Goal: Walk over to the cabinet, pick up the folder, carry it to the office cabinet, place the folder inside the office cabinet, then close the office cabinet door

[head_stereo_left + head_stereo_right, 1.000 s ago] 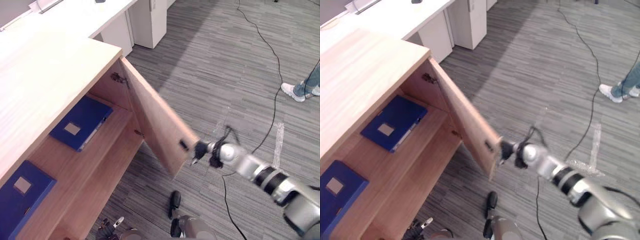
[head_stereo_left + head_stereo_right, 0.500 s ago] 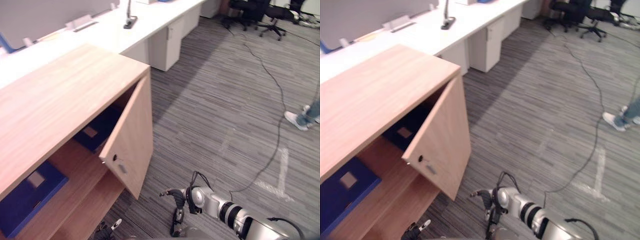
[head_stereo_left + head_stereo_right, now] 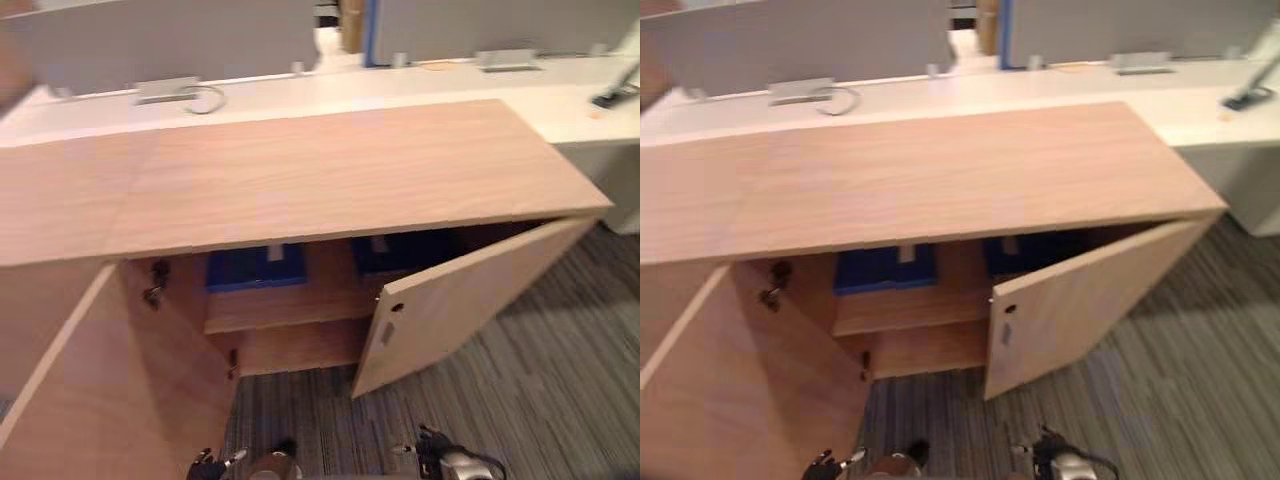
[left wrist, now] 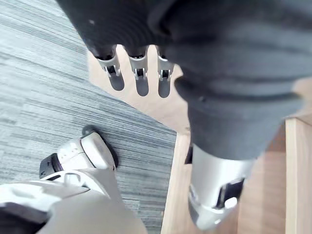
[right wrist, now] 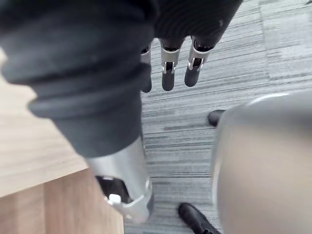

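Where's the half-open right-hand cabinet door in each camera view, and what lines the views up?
Left eye view: right door right of centre, under the cabinet top.
Right eye view: same door, slightly nearer centre.
Left wrist view: wood panel; cannot tell which door.
Right wrist view: wood surface; likewise unclear.
Shared landmark: blue folder on the shelf, left of the door.

right door (image 3: 455, 300) ajar, screens shelf (image 3: 285, 312) | gap beside left door (image 3: 95, 390) free

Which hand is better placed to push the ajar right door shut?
Right, likely: the right hand hangs open and empty near the right door; the left hand is by the wide-open left door.
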`<state>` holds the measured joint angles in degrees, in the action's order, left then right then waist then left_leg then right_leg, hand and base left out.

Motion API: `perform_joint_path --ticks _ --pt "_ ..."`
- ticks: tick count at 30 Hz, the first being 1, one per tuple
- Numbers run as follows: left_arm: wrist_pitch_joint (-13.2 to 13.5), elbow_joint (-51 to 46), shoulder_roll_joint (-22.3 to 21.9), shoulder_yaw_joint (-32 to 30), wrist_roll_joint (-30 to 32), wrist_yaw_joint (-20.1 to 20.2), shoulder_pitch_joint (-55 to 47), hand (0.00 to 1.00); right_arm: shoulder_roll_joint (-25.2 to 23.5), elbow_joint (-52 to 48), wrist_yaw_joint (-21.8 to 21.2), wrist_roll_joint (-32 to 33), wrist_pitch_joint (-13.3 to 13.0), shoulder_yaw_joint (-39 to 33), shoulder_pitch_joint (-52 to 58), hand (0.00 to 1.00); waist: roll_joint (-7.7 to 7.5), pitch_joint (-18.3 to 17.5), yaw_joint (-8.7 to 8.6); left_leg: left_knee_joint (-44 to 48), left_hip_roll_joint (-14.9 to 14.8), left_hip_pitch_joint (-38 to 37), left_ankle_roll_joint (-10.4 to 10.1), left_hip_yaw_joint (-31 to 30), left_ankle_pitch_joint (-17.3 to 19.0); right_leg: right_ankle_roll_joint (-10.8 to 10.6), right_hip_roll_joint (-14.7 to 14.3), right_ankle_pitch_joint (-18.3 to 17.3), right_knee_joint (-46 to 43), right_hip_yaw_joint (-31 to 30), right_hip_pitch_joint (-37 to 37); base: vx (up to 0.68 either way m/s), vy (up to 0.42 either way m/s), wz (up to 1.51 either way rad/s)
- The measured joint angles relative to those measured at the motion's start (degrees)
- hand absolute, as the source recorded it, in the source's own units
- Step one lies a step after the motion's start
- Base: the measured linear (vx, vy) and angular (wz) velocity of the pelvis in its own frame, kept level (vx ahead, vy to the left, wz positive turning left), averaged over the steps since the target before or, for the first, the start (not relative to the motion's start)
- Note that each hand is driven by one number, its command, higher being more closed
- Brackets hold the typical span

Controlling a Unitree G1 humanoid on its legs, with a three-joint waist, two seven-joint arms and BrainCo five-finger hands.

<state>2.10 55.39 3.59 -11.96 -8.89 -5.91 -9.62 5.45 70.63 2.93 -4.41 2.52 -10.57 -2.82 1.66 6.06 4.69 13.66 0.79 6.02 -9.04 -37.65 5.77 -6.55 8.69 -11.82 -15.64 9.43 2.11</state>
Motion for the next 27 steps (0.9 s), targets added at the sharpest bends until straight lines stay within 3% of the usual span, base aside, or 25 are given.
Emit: perform_joint_path --ticks 3,5,7,8,10,11,12,15,17,20,27 --pt "-0.15 -3.22 -0.72 -1.32 -0.29 0.00 -0.73 0.00 -1.96 -3.60 0.61 1.20 0.07 -1.28 2.20 0.00 -1.13 0.52 0.87 -0.93 -0.48 1.30 -0.04 0.41 -2.98 0.99 -0.12 -2.75 -2.11 7.13 1.27 -0.04 -0.174 1.25" --pt "0.00 -4.16 -0.68 -1.89 -3.83 -0.22 -0.70 0.00 -2.94 -4.84 1.12 3.26 -0.05 -1.85 2.77 0.00 -2.59 1.50 1.05 -3.03 -0.84 3.31 2.19 10.18 -7.90 1.73 1.86 -3.59 -3.39 13.56 2.07 -0.06 -0.050 1.45" --pt "-0.25 -3.54 -0.52 -2.23 -5.82 -0.50 -0.85 0.00 -3.10 -4.72 1.14 3.58 -0.08 -1.88 2.61 0.00 -2.67 1.71 1.15 -0.57 -2.35 5.54 3.36 19.86 -7.27 1.84 2.57 -3.33 -3.49 17.05 2.76 -0.02 0.008 0.99" --pt "-0.58 -1.95 -0.31 -2.55 -7.30 -0.64 -1.12 0.00 -3.12 -4.55 1.11 3.77 -0.16 -1.93 2.39 0.00 -2.74 1.76 1.24 6.46 -3.66 7.10 4.91 30.78 -4.54 1.81 3.53 -3.32 -3.53 19.06 3.69 0.04 0.056 0.76" --pt "-0.64 -1.25 0.03 -2.14 -7.37 -0.63 -1.64 0.00 -3.10 -4.27 1.05 3.80 -0.16 -1.93 2.16 0.00 -2.75 1.80 1.13 10.62 -4.08 7.15 6.41 39.04 -0.86 1.47 4.69 -3.31 -3.88 20.14 4.11 0.08 0.099 0.47" --pt "-0.67 -0.77 0.35 -1.87 -7.35 -0.53 -1.66 0.00 -2.94 -3.60 1.02 4.05 -0.11 -1.96 1.26 0.00 -2.88 2.45 1.32 10.63 -3.58 7.27 6.88 40.73 -0.97 0.95 5.13 -3.69 -4.37 20.14 4.09 0.07 0.131 0.37" --pt "-0.81 -0.53 0.92 -1.41 -7.38 -0.27 -1.78 0.00 -3.28 -3.44 1.02 4.71 0.00 -2.48 0.49 0.00 -2.41 2.92 1.33 9.08 -2.20 7.31 7.96 40.35 -1.95 0.54 5.38 -4.14 -3.46 20.04 4.06 0.05 0.133 0.37" --pt "-1.55 -0.19 1.72 -0.20 -7.39 0.28 -1.65 0.00 -3.62 -3.41 1.04 5.70 0.11 -5.64 0.52 0.00 -3.06 2.95 0.83 2.11 1.90 6.97 10.29 38.58 -5.69 0.41 6.03 -3.24 -0.20 20.12 4.12 0.01 0.100 0.74" --pt "-1.90 0.32 1.71 -0.55 -7.44 0.30 -2.01 0.00 -3.76 -3.48 1.05 6.23 0.11 -6.27 0.94 0.00 -3.28 3.01 1.02 0.29 3.92 6.52 10.51 37.84 -6.69 -0.63 7.38 -2.14 0.79 21.98 5.27 0.04 0.104 0.68" --pt "-2.24 0.32 1.87 -0.71 -8.34 0.61 -1.93 0.00 -4.32 -3.55 1.05 8.03 0.11 -8.38 1.23 0.00 -3.60 3.10 0.80 -7.39 7.07 3.61 11.43 33.87 -11.65 -0.80 8.53 -1.09 2.74 25.22 7.47 0.08 0.023 0.70" --pt "-2.26 0.04 1.70 -1.85 -11.37 0.66 -2.39 0.00 -6.48 -3.88 1.09 10.26 -0.31 -8.33 -0.21 0.00 -3.93 3.32 0.66 -18.85 7.20 -2.14 11.24 30.72 -17.60 -0.11 7.96 0.24 3.34 25.32 8.99 0.04 -0.016 0.22"
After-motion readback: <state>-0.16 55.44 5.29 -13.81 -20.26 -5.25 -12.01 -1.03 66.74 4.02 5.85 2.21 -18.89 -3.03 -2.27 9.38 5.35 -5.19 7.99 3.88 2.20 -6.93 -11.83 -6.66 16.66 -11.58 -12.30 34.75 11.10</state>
